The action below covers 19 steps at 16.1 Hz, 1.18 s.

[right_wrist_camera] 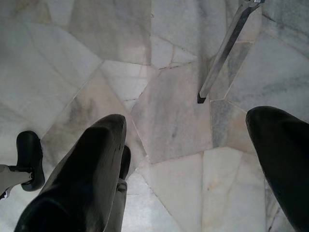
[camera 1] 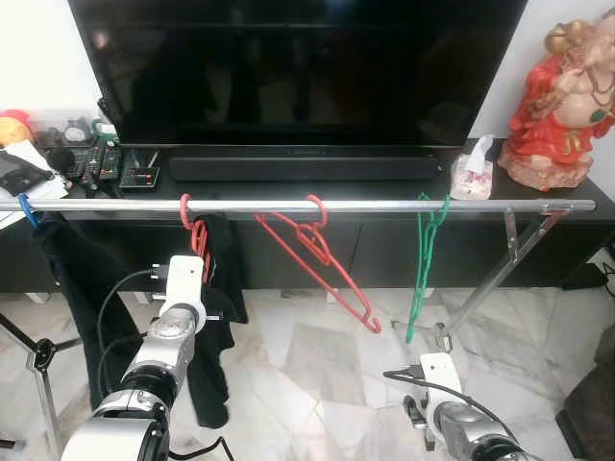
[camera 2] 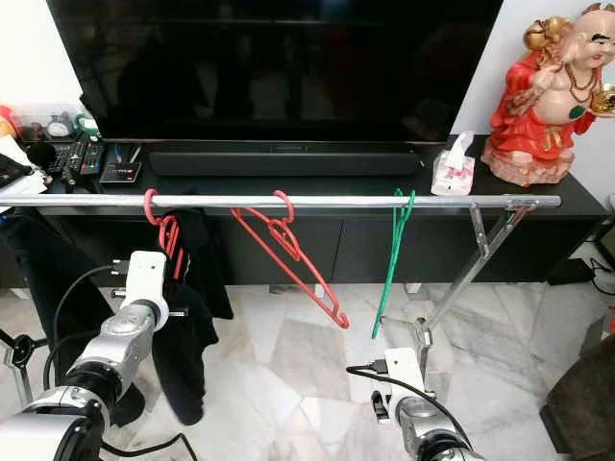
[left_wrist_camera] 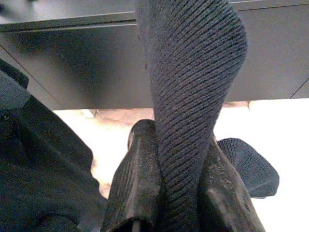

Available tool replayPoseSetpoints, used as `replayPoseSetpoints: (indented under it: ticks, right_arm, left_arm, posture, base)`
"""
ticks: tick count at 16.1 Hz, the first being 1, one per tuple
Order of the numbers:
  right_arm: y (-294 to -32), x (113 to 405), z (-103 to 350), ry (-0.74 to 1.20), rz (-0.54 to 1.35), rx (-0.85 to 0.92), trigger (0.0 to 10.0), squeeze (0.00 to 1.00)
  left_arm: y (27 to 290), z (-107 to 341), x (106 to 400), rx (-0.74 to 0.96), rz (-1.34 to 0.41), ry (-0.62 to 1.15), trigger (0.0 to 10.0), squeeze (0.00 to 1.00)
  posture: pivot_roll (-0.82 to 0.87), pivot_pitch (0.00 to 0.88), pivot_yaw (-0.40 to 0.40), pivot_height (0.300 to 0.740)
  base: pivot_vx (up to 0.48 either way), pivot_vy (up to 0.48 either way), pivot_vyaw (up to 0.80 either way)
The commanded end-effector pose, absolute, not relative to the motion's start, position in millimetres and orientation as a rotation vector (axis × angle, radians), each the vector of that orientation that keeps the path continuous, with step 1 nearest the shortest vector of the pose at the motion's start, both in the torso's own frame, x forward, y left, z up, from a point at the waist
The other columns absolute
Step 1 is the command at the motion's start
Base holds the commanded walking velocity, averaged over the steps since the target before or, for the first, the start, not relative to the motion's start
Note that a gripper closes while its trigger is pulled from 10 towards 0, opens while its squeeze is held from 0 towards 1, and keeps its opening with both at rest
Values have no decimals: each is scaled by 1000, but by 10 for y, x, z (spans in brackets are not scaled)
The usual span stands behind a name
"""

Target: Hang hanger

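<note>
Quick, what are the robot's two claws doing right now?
Left gripper: shut on the dark garment hanging from the rail.
Right gripper: open, holding nothing, over the marble floor.

Large black flat-screen television (camera 1: 288,67) above a long black soundbar (camera 1: 303,168) on a black cabinet (camera 1: 567,192); red-robed laughing figurine (camera 1: 567,96) beside a tissue pack (camera 1: 473,173); remotes (camera 1: 101,163) at left; pale marble floor (camera 1: 307,375).

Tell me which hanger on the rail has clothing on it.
The leftmost red hanger, by the left tool: black garment hangs from it. The tilted red hanger and green hanger are bare.
</note>
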State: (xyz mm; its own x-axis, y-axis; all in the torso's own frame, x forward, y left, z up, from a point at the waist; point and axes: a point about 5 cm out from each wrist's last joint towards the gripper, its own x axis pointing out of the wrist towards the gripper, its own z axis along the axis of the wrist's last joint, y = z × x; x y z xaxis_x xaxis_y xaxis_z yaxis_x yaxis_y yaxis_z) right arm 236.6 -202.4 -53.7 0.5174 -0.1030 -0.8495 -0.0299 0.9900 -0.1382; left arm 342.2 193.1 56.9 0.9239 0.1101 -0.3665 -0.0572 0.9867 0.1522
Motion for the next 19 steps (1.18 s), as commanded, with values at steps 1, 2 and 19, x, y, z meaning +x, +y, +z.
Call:
replayPoseSetpoints:
  ticks: [1, 2, 19]
  right_arm:
    - [-2063, 2370, -527, 1026, -51, -148, 10000, 0]
    - [-2062, 2370, -527, 1025, -53, -146, 10000, 0]
    - [-2090, 2398, -503, 1017, -41, -166, 10000, 0]
  left_arm:
    - [1910, 499, 3376, 153, 74, 394, 0, 0]
    - [1911, 513, 3370, 140, 80, 359, 0, 0]
    - [2053, 478, 2813, 203, 0, 215, 1216, 0]
  posture:
    - [7, 0, -75, 740]
    - [2, 0, -69, 740]
    - [27, 0, -80, 740]
  base:
    - [0, 0, 0]
    - [0, 0, 0]
    - [0, 0, 0]
